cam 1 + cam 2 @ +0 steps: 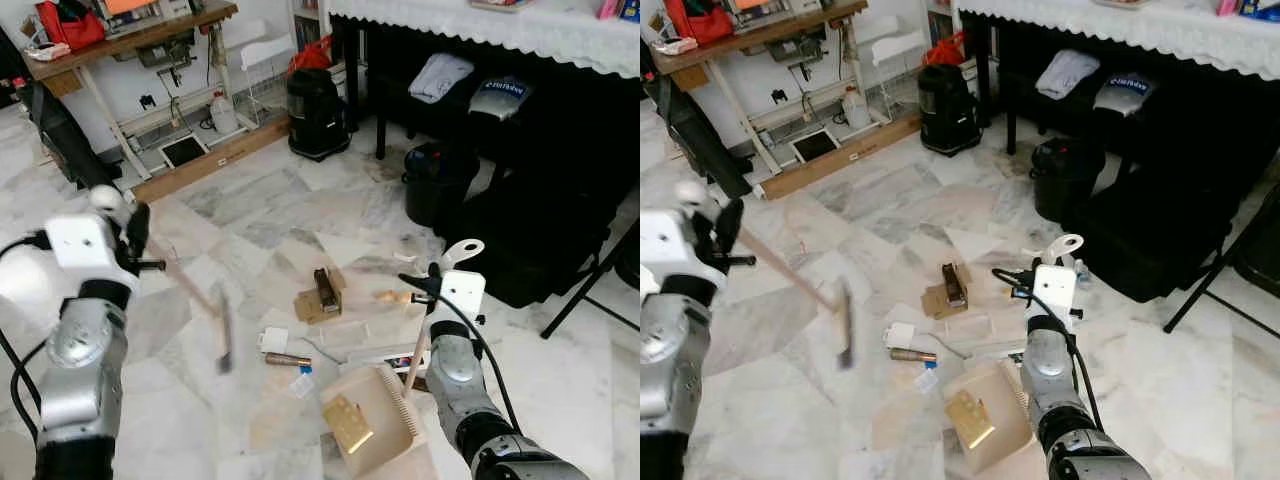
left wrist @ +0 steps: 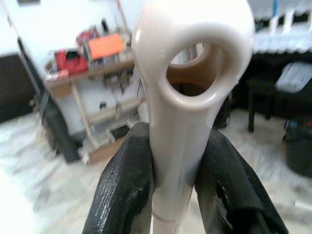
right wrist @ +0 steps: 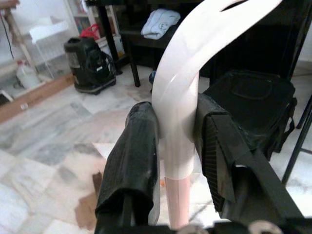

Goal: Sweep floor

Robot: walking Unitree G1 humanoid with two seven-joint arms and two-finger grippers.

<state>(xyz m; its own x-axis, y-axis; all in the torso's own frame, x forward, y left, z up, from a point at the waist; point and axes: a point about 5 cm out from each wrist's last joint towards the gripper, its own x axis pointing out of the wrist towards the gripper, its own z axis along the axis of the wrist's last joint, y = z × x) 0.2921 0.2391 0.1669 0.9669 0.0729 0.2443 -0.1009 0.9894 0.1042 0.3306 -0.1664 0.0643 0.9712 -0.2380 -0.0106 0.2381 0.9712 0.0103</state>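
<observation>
My left gripper (image 1: 135, 235) is shut on the cream handle of a broom (image 2: 187, 97). The stick slants down to the blurred brush head (image 1: 222, 335) on the marble floor. My right gripper (image 1: 432, 285) is shut on the white-topped handle (image 3: 183, 87) of a beige dustpan (image 1: 385, 400). The dustpan rests on the floor by my right side and has a gold scrap (image 1: 347, 423) in it. Between brush and pan lies litter: a cardboard piece with a dark block (image 1: 322, 295), a small white box (image 1: 273, 340), a brown tube (image 1: 288, 359) and paper scraps.
A black bin (image 1: 438, 183) and a black bag (image 1: 540, 250) stand under the white-clothed table (image 1: 500, 25) at the right. A black canister (image 1: 318, 112) is at the back, and a wooden workbench (image 1: 130, 40) at the back left. A folding chair leg (image 1: 590, 285) is at the right.
</observation>
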